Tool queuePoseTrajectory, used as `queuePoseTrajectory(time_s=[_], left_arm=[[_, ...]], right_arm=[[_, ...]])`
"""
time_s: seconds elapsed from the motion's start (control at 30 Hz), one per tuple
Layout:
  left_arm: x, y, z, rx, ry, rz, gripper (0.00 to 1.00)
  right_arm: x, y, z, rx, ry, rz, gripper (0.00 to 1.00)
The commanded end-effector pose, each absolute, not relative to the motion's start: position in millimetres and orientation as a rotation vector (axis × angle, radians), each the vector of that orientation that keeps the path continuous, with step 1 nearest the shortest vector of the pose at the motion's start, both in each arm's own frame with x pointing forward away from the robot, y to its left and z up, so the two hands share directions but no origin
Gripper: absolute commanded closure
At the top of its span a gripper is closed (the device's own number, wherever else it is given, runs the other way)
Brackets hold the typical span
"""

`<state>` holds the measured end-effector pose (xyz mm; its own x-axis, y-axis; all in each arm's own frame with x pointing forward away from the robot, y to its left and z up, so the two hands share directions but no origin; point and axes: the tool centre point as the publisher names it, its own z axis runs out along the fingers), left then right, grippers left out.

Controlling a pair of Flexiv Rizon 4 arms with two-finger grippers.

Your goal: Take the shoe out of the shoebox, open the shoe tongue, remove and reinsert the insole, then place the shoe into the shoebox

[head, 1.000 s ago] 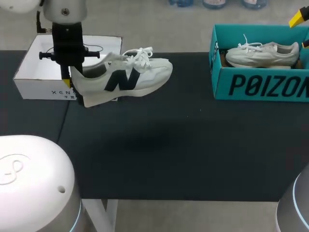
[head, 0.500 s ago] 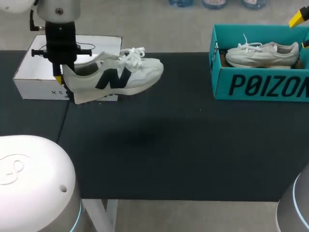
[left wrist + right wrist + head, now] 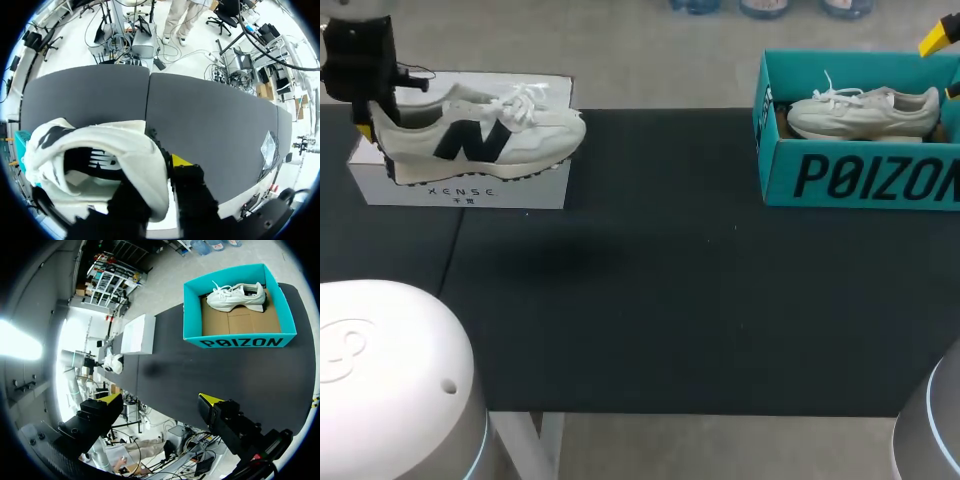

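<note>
A white shoe (image 3: 480,135) with a black side mark hangs over the white shoebox (image 3: 460,192) at the table's back left, toe pointing right. My left gripper (image 3: 368,122) is shut on its heel collar. In the left wrist view the heel of the shoe (image 3: 100,150) sits between the fingers of the left gripper (image 3: 165,172), one yellow tip (image 3: 180,161) showing beside it. My right gripper (image 3: 160,400) stands wide open and holds nothing, high above the table's right side. Only its yellow tip (image 3: 938,38) shows in the head view. The box's inside is mostly hidden by the shoe.
A teal shoebox (image 3: 860,180) at the back right holds a second white shoe (image 3: 865,108); the right wrist view also shows this teal shoebox (image 3: 240,342) and the white shoebox (image 3: 140,334). The black table top (image 3: 670,300) lies between the boxes.
My left arm has carried the shoe leftward and back, from beside the white shoebox's right front corner to over the box. The right arm has not moved.
</note>
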<state>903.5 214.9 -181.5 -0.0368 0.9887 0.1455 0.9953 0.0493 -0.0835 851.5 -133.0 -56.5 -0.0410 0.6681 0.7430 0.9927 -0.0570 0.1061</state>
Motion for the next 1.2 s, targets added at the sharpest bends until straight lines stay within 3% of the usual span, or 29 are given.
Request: queuePoseTrajectory(time_s=[0.03,0.73,1.2], left_arm=[[929.4,237.5,-175.6,-2.092,-2.096,-0.054,1.0],[1036.8,306.9,-184.2,-1.949,-2.169,-0.284,1.0],[1036.8,306.9,-184.2,-1.949,-2.169,-0.284,1.0]], right_arm=[[853.4,-132.9,-56.3,-1.767,-1.751,-0.896,0.0],[853.4,-132.9,-56.3,-1.767,-1.751,-0.896,0.0],[853.4,-132.9,-56.3,-1.767,-1.751,-0.896,0.0]])
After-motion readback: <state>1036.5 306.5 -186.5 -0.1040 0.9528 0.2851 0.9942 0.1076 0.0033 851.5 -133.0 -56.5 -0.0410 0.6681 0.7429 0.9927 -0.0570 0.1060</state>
